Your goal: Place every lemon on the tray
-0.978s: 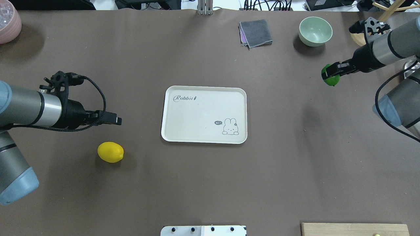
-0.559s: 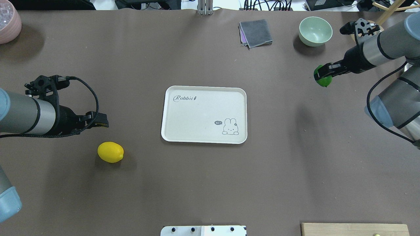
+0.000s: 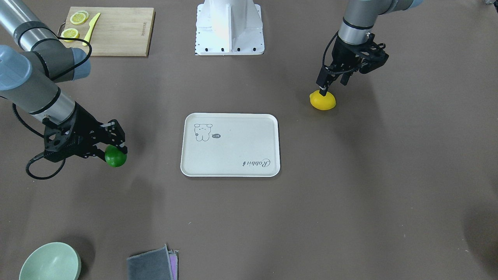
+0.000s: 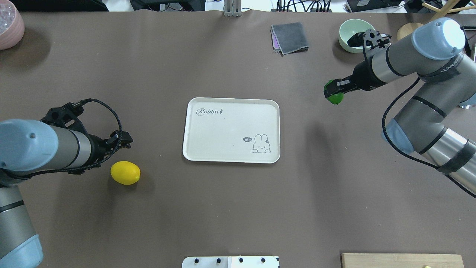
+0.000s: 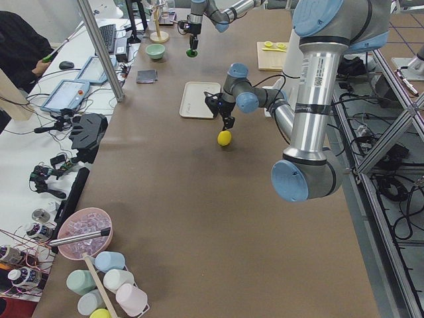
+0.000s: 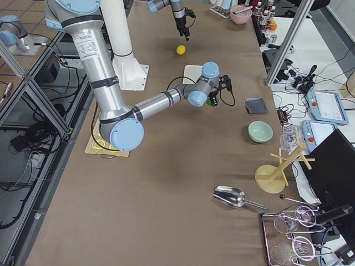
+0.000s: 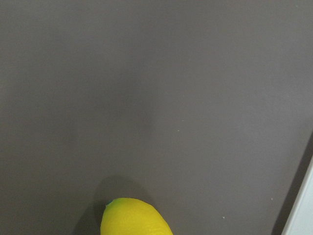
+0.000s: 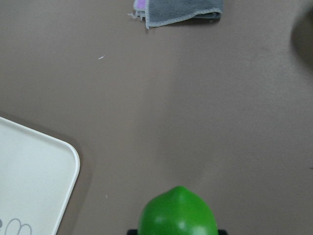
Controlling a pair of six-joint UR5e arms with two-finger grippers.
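The cream tray (image 4: 223, 130) lies flat in the middle of the table, with nothing on it; it also shows in the front view (image 3: 233, 151). The yellow lemon (image 4: 125, 173) rests on the table to the tray's left. My left gripper (image 4: 126, 141) hangs over the yellow lemon (image 3: 322, 101), fingers pointing down and apparently open, not touching it. The left wrist view shows the lemon's tip (image 7: 134, 218) at the bottom edge. My right gripper (image 4: 332, 90) is shut on the green lemon (image 4: 335, 98), held above the table just right of the tray's far right corner (image 8: 68, 152).
A pale green bowl (image 4: 353, 35) and a folded grey cloth (image 4: 290, 37) lie at the far right. A pink bowl (image 4: 9, 28) stands far left. A bamboo board (image 3: 116, 33) with lemon slices sits beside the robot base (image 3: 229, 27).
My right arm has carried the green lemon leftward toward the tray. My left arm has swung round, bringing its gripper closer over the yellow lemon. The yellow lemon has not moved.
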